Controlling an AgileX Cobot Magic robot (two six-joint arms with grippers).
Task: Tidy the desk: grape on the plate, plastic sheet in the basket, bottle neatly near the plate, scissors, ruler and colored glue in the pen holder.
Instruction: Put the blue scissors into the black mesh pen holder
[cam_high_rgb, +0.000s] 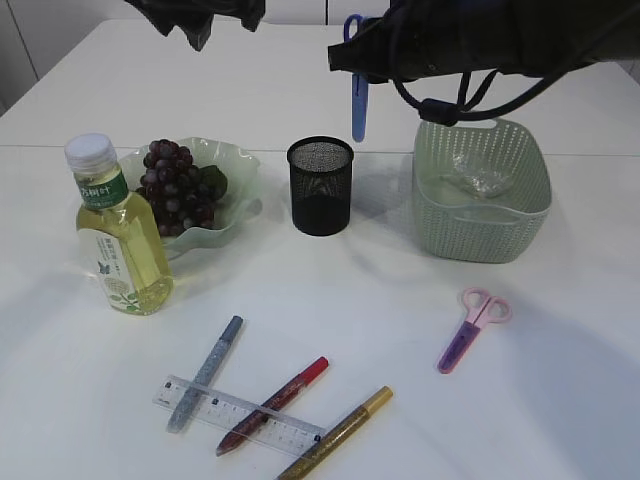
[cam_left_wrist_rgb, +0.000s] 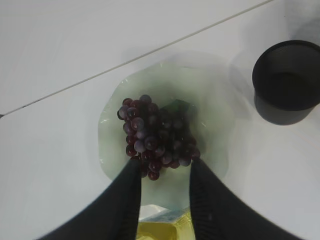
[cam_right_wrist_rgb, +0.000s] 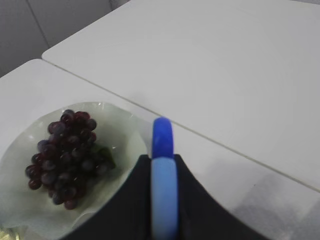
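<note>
Between right end effector (cam_right_wrist_rgb: 164, 200) fingers, seemingly blue scissors (cam_right_wrist_rgb: 164, 175); exterior shows scissors (cam_high_rgb: 473, 327).

My front camera is looking down at a slant across the table (cam_high_rgb: 560, 400); both my wrist cameras are looking down from above, sharing the plate (cam_high_rgb: 240, 190) of grapes (cam_left_wrist_rgb: 155, 137).

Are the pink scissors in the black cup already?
No, the pink scissors lie flat on the table, in front of the basket and apart from the black cup.
</note>
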